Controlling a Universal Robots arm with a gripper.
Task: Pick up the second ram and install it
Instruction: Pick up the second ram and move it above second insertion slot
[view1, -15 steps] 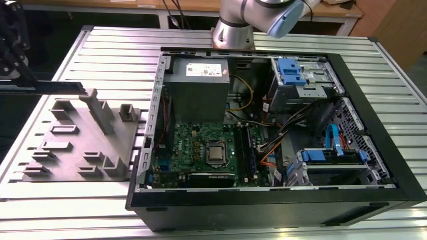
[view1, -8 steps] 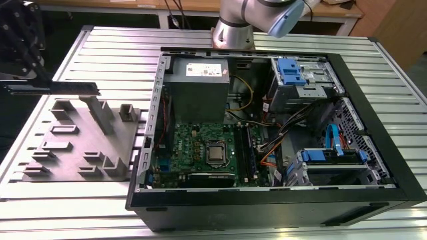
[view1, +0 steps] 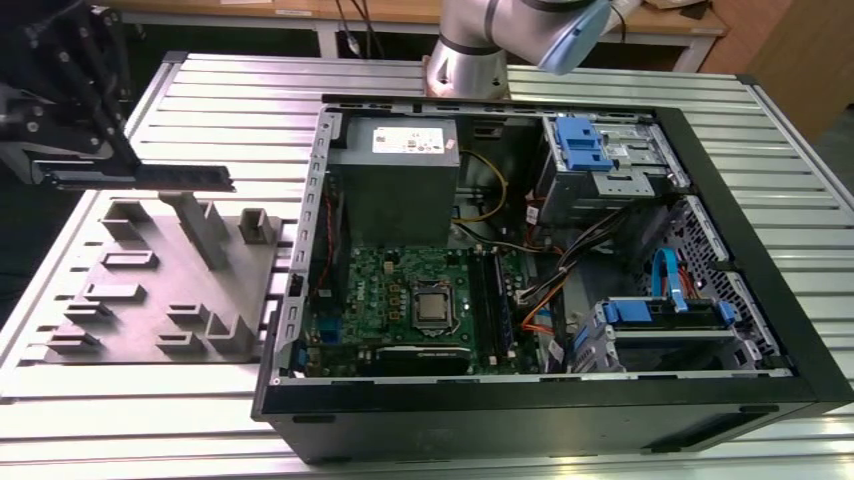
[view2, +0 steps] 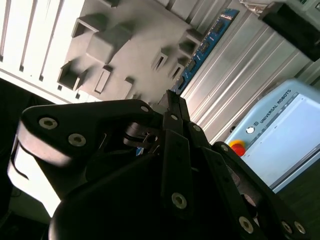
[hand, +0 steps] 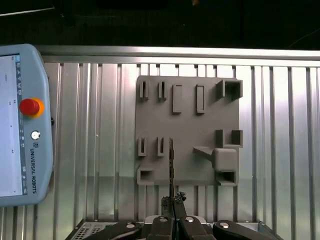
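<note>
Shows the gripper (hand: 172, 204) pressed together on the ram (hand: 171, 165), pinching the stick near its middle. Carries the ram level and on edge: a thin dark line in the first wrist view, a long dark strip (view1: 147, 179) in the exterior view, a blue-green edge (view2: 205, 45) in the second wrist view. Places it above the tray (hand: 187, 127), over one border, apparently lifted free of the pockets and upright slabs beneath. Sets the pendant (hand: 20, 150) on the slatted table (hand: 90, 125) beside the tray, apart from it. Puts the open case (view1: 534, 415) just beside the tray, on the exterior view's right of it, with the motherboard (view1: 387, 290) lying flat inside. Locates the slots (view1: 491, 300) beyond the processor socket (view1: 430, 308) as reckoned from the tray, well apart from the ram. Leaves unclear whether any slot is already filled.

Progress, as a judgement: counts the pick-up as done, given the firm pinch and the apparent gap between stick and tray. Counts the install as not yet begun, with no part of the ram over the case. Leaves the whole second half of the task: transfer from tray side to case, and seating in a slot.
</note>
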